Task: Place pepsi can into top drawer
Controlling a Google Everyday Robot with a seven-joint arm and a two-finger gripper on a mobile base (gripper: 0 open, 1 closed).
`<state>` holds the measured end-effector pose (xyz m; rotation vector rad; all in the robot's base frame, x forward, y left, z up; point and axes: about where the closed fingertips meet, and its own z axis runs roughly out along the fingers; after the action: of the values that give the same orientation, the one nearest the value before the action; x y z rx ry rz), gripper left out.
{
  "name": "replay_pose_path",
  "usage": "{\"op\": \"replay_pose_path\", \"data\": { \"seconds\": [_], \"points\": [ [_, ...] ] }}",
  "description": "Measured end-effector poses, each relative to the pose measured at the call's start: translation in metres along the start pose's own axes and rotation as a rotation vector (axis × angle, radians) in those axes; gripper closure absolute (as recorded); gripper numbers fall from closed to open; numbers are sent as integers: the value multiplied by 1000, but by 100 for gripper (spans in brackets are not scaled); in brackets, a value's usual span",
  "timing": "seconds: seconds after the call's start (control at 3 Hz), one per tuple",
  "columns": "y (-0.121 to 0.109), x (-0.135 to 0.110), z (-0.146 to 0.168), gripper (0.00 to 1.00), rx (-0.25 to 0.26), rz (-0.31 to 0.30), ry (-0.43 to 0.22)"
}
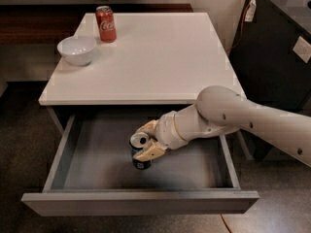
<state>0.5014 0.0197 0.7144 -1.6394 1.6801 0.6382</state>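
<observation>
Progress: I judge the task nearly done. The pepsi can (141, 162) is inside the open top drawer (97, 164), upright and near the middle of its floor.
Left to do: setting the can down if it isn't down already, then letting go and lifting the arm (243, 115) clear. I can't tell whether the base touches the floor.
Gripper (144, 141): down inside the drawer, pale fingers clamped on the can's upper half, one on either side.
Can: a small cylinder with a dark blue body and a shiny silver top. It looks smooth and hard, so it could tip if it is nudged.
Drawer: wide and shallow, with matte grey walls, a flat floor and a plain flat front.
Cabinet top (146, 57): a smooth white slab carrying a red Coca-Cola can (105, 23) and a round white bowl (77, 49) — both well apart from my work.
Arm: rounded, glossy cream shell.
</observation>
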Motion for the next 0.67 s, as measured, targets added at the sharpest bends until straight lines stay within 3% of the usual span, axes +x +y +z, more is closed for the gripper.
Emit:
{"op": "replay_pose_path", "data": {
  "seconds": [0.33, 0.67],
  "points": [
    [0, 7, 8, 100, 7, -1, -2],
    [1, 12, 14, 84, 21, -15, -1]
  ]
}}
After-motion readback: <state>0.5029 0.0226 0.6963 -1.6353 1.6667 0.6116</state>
